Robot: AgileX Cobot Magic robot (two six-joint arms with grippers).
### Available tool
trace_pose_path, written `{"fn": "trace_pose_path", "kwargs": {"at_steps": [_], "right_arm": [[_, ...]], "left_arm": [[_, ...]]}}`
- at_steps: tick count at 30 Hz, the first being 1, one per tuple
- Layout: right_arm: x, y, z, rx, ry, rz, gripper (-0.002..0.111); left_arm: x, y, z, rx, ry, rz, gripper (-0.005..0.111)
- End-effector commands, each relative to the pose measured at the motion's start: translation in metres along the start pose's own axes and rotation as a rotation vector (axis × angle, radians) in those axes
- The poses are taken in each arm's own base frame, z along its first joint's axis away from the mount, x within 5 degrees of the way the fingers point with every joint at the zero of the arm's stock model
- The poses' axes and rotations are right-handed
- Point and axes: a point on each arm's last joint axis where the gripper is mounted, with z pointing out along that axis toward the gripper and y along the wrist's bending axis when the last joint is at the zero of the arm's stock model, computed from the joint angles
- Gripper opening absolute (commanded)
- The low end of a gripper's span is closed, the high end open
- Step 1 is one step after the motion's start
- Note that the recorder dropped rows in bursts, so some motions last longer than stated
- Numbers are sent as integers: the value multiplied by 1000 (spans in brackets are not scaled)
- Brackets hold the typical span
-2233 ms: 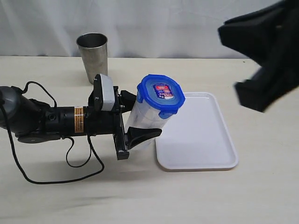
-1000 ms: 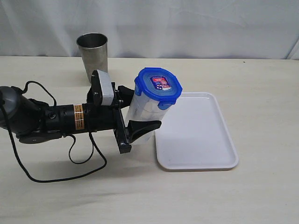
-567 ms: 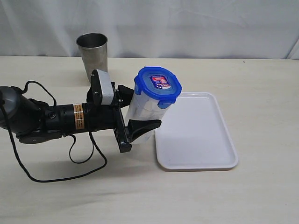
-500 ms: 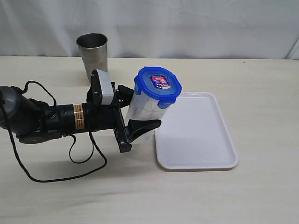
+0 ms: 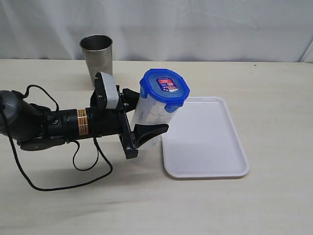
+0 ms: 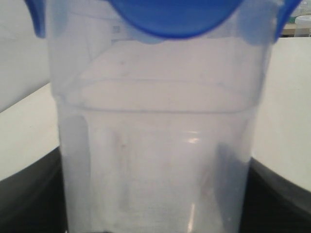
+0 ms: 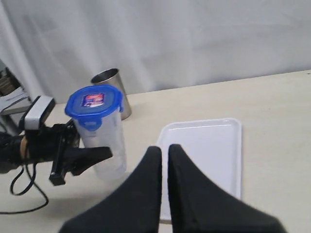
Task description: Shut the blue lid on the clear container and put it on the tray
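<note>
Clamping the clear container (image 5: 150, 115) mid-body, the left gripper (image 5: 143, 116) has its jaws holding it tilted above the table, just beside the tray (image 5: 215, 166), blue lid (image 5: 165, 89) on top. Best to clear the rim, level it and lower gently. Right gripper (image 7: 164, 155) jaws are pressed together, empty. Steel cup (image 5: 97, 56) stands behind.

The left arm (image 5: 54, 126) is presenting a black cylindrical housing that is widening at the rear into a rounded dark grey joint shell (image 5: 12, 117). A yellow-orange label band (image 5: 82, 122) with small dark print is wrapping the cylinder. A thin black cable (image 5: 58, 188) is trailing from the shell in a wide loop, and a smaller loop is hanging under the label band. A light grey rectangular camera module (image 5: 108, 93) is sitting on a black bracket. The left gripper (image 5: 146, 113) is showing a black cross-plate and matte black fingers (image 5: 149, 132). The right gripper (image 7: 164, 158) is showing two matte black tapered fingers (image 7: 187, 189) with rounded tips.
</note>
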Motion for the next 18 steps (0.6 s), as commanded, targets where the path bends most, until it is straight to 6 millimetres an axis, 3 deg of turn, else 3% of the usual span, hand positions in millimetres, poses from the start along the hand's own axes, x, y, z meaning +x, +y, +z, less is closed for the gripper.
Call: {"fn": "trace_pose_path", "kwargs": {"at_steps": [1,7,18], "right_arm": [[-1,1,0,95,-57,88,5],[0,2,0,216,-114,222,5],[-1,1,0,244,-126,225,5]], "left_arm": [[-7,2,0,-15,-45,2,0],[-7,3,0,-20,-46,0,0],[-7,3,0,-21,-46,0,0]]}}
